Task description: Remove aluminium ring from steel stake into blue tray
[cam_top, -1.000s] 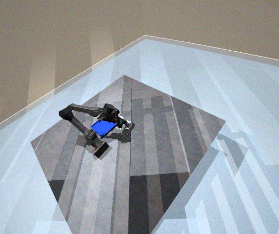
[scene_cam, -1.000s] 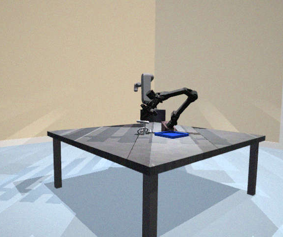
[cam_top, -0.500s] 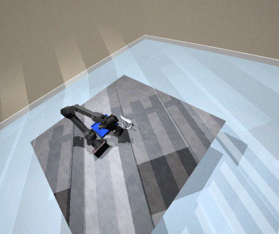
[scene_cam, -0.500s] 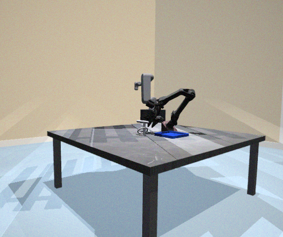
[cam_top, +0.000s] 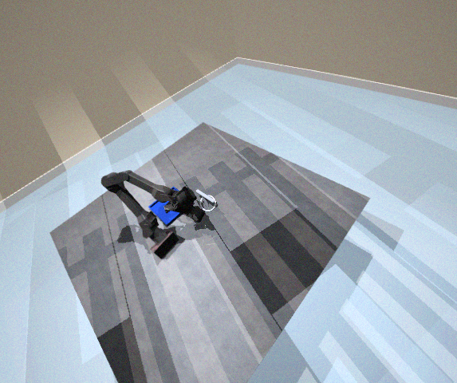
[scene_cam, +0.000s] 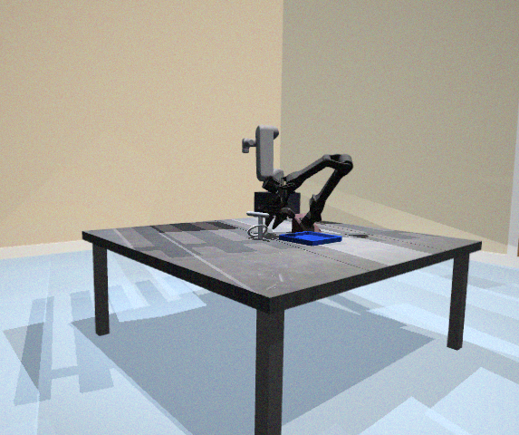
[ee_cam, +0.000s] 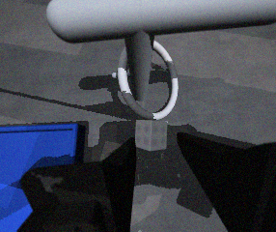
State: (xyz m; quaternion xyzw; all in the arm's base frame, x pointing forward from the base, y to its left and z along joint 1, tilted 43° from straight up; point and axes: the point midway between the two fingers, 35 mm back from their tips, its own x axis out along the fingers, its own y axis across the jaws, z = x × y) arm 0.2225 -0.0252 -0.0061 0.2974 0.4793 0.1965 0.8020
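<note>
Grey surface (cam_top: 228,288) (scene_cam: 231,266) (ee_cam: 234,106) first. At the left, the ring (cam_top: 208,211) (scene_cam: 249,231) (ee_cam: 176,89) is around the stake (cam_top: 204,195) (scene_cam: 260,229) (ee_cam: 139,68). Next, the jaws are about half open, holding nothing. At the right, the blue tray (cam_top: 165,214) (scene_cam: 323,242) (ee_cam: 32,129) has no ring. Gripping, lifting off and putting down are left.

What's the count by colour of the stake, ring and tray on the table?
Grey or silver: 2 (the stake with its cross-bar, the ring)
Blue: 1 (the tray)
Total: 3
</note>
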